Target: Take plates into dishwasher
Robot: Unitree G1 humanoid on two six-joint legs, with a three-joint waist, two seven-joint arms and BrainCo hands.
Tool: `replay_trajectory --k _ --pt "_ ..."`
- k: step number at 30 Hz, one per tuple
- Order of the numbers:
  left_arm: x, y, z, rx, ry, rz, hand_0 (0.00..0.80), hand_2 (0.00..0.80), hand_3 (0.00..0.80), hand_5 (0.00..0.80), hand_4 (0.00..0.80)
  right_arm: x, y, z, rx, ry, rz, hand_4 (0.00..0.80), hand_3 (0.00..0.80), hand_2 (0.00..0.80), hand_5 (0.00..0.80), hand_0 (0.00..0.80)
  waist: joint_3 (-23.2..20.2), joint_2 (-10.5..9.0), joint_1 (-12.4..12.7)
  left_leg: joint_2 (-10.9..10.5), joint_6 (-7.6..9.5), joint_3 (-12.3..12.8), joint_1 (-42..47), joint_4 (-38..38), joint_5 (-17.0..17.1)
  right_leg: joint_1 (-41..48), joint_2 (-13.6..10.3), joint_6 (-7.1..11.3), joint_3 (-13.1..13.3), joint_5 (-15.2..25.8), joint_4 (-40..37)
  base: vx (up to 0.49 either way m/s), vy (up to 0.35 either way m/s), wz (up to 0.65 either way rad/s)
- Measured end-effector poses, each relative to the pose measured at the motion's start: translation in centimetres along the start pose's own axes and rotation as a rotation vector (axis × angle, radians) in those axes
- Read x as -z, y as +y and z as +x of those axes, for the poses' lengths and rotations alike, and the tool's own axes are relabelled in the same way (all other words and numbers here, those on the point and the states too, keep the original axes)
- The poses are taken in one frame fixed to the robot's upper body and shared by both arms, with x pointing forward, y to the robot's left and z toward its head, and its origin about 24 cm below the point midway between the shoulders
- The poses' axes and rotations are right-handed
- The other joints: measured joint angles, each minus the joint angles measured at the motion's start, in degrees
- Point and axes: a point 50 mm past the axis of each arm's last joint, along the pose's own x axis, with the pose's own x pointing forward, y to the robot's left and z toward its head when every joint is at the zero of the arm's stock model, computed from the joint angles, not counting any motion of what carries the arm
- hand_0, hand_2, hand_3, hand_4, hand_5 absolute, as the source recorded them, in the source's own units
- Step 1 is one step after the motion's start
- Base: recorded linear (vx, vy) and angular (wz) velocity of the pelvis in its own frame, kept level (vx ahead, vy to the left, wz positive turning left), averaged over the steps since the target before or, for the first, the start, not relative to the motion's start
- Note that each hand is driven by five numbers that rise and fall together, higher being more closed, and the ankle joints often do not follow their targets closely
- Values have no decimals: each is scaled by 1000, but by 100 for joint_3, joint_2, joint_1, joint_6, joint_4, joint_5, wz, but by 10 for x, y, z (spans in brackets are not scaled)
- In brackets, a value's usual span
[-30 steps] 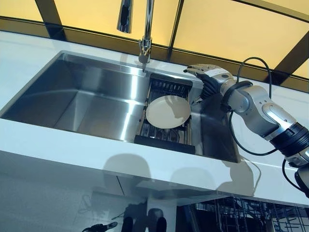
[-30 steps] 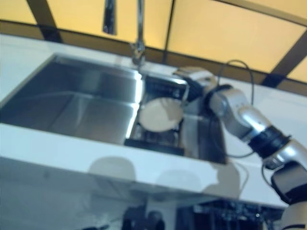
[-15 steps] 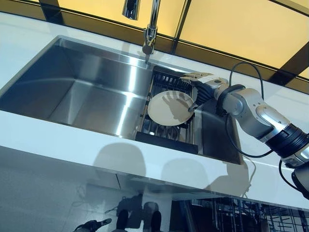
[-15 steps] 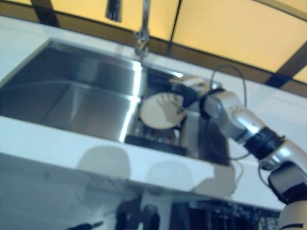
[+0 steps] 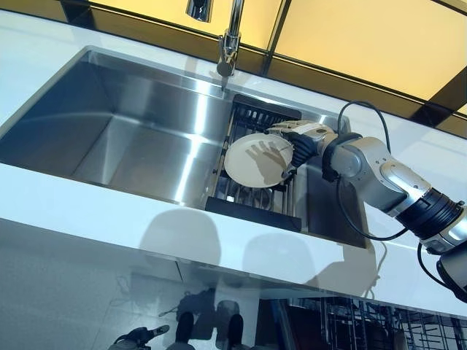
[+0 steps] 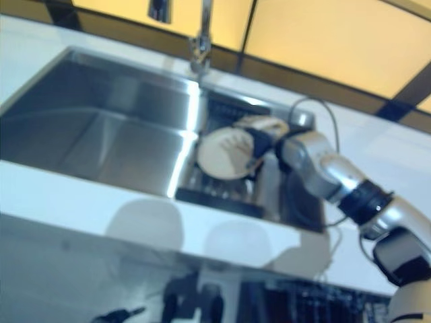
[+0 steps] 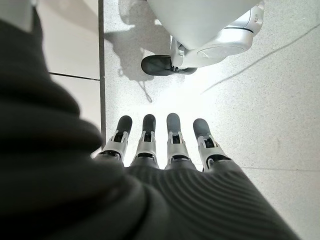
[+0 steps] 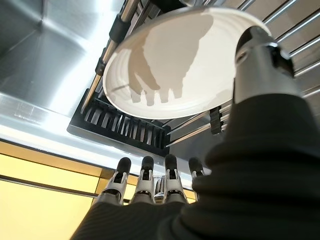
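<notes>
A white plate (image 5: 255,160) leans in the black dish rack (image 5: 252,213) at the right end of the steel sink (image 5: 131,131). My right hand (image 5: 303,138) is at the plate's right rim, open, with its straight fingers (image 8: 145,180) spread above the plate's face and casting a shadow on it. In the right wrist view the thumb (image 8: 260,55) lies against the plate's edge (image 8: 175,65). My left hand (image 7: 165,145) hangs low over the floor, open and empty.
A faucet (image 5: 230,36) stands behind the sink, just left of the rack. A white countertop (image 5: 109,219) runs along the sink's front. A wire dishwasher rack (image 5: 365,328) shows below the counter at the lower right.
My right hand has moved from behind the rack forward and down to the plate's right rim. The view has shifted a little.
</notes>
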Motion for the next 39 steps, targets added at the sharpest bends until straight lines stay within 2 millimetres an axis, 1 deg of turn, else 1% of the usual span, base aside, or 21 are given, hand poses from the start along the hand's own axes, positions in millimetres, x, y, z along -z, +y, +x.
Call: replay_trajectory --k 12,20,26,33,39 --pt "-3 1 0 -1 -9 1 0 0 0 0 0 -5 1 -1 -38 -19 -24 0 0 0 0 0 2 -6 -3 1 0 3 12 0 1 1 1 0 15 1 1 0 0 0" --pt "-5 2 0 -5 -13 4 0 0 0 0 0 -16 -1 -3 -50 -72 -43 0 0 0 0 0 8 -22 -2 1 -1 4 12 0 1 4 0 0 16 1 1 0 0 0" --pt "-4 4 0 -12 -6 -10 0 0 0 0 0 -25 -2 -6 -63 -101 -98 0 0 0 0 0 11 -32 -4 1 -1 4 12 0 1 9 0 0 16 1 1 0 0 0" --pt "-3 4 1 -15 1 -11 0 0 0 0 0 -35 3 -10 -111 -132 -141 0 0 0 0 0 9 -43 -13 1 -1 7 21 0 1 18 0 0 18 1 1 0 0 0" --pt "-6 5 1 -17 -4 -11 0 0 0 0 0 -34 11 -11 -176 -111 -176 0 0 0 0 0 16 -93 -15 2 -2 26 101 -10 1 63 0 0 36 1 1 0 0 0"
